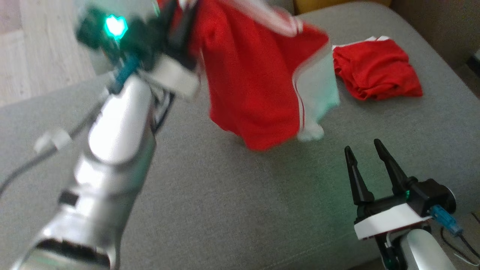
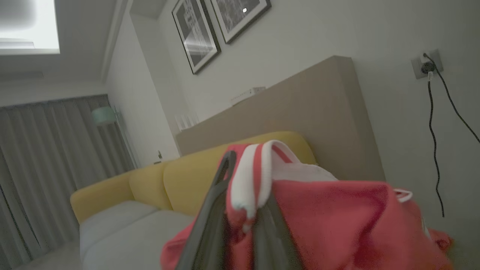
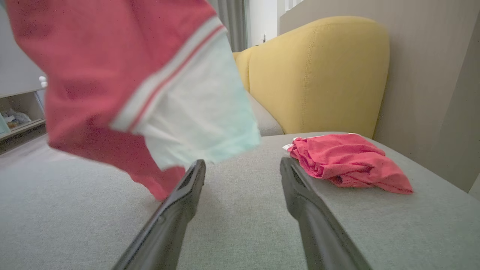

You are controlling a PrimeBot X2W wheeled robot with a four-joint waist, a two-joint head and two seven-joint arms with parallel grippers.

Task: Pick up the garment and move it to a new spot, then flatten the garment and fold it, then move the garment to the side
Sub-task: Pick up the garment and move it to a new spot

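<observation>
left tool [image 2: 243, 195] raised — pinched on garment [image 1: 255, 82] | right tool [image 1: 363, 147] low, fingers spread wide — pointing forward

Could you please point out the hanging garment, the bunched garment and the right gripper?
hanging garment [image 1: 247, 86], head view, red panel.
bunched garment [image 1: 377, 69], head view, top layer.
right gripper [image 1: 362, 145], head view, between its fingertips.

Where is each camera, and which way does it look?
Head view: on the robot's head, looking down at the grey couch seat; shows the left hand holding up the red and white shirt, and the open right hand.
Left wrist view: on the left wrist, tipped up toward wall pictures and yellow couch back; its own fingers pinch the shirt.
Right wrist view: on the right wrist, looking along the seat; its own fingers stand apart.
Shared: head and right wrist views both show the second red cloth.
</observation>
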